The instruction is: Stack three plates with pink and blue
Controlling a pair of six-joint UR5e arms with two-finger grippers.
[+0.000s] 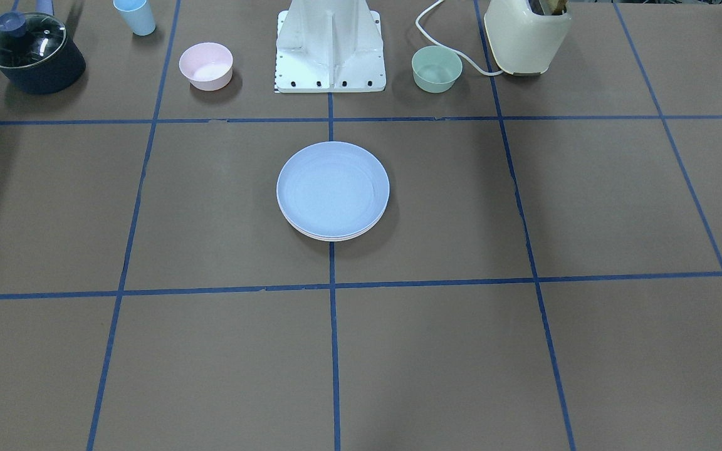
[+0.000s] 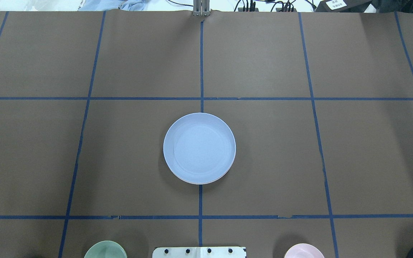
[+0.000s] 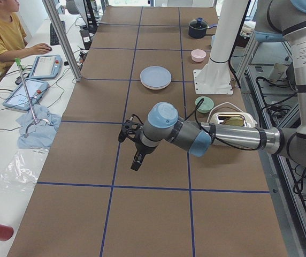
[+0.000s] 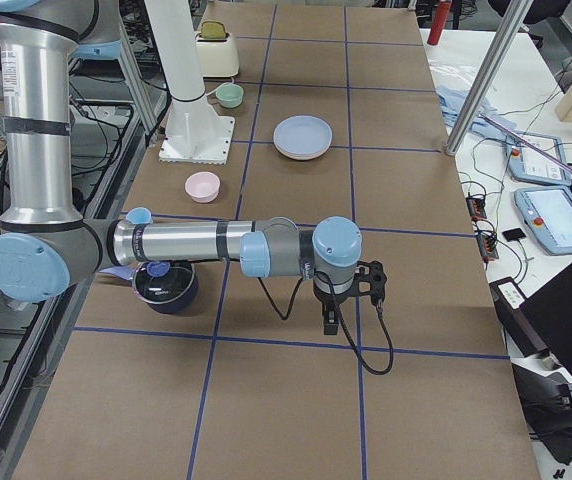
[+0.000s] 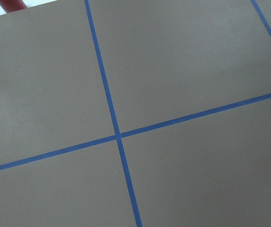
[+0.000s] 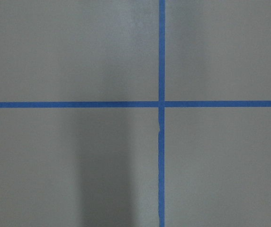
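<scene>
The light blue plate (image 1: 333, 188) lies on top of a stack at the table's centre, also seen in the overhead view (image 2: 199, 147). Pale rims of the plates under it (image 1: 336, 238) show at the stack's edge; their colours are hard to tell. My left gripper (image 3: 135, 164) shows only in the exterior left view, above bare table far from the stack. My right gripper (image 4: 331, 325) shows only in the exterior right view, also far from the stack. I cannot tell whether either is open or shut. Both wrist views show mostly brown table and blue tape, with a red object at the left one's top-left edge.
Near the robot base (image 1: 329, 50) stand a small pink bowl (image 1: 205, 65), a mint bowl (image 1: 437, 68), a light blue cup (image 1: 135, 15), a dark lidded pot (image 1: 32, 53) and a cream toaster (image 1: 527, 34). An operator (image 3: 3, 32) sits beside the table.
</scene>
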